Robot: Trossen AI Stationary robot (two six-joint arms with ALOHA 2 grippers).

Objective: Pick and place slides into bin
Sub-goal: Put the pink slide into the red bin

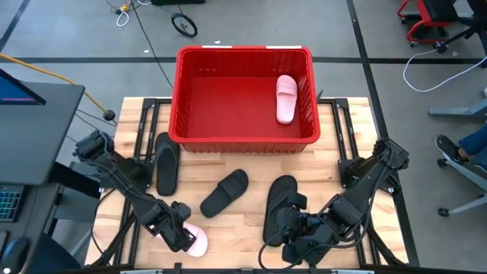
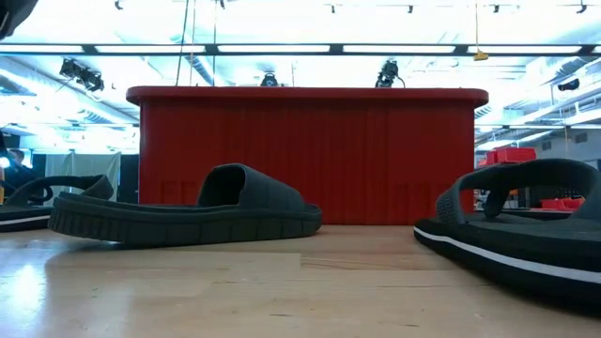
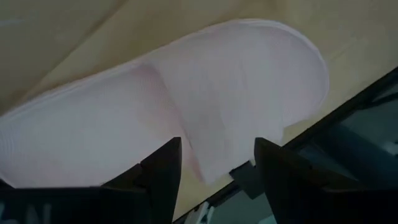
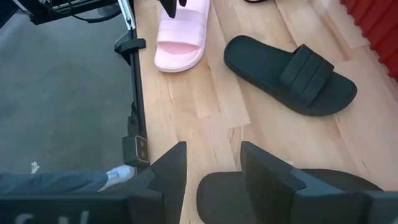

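A pale pink slide (image 1: 199, 242) lies sole down at the table's near left edge. My left gripper (image 1: 185, 234) is open right over it, its fingers standing on either side of the wide strap (image 3: 230, 93). A black sandal (image 1: 278, 204) lies near the right. My right gripper (image 1: 292, 234) is open high above its near end (image 4: 249, 193). A second pink slide (image 1: 286, 97) lies inside the red bin (image 1: 245, 138). Two more black slides lie on the table, one in the middle (image 1: 224, 192) and one at the left (image 1: 166, 163).
The bin stands at the table's far middle, its near wall close behind the slides (image 2: 310, 155). The table's near edge and its metal frame (image 4: 134, 93) lie right beside both grippers. Bare wood shows between the middle slide and the near edge.
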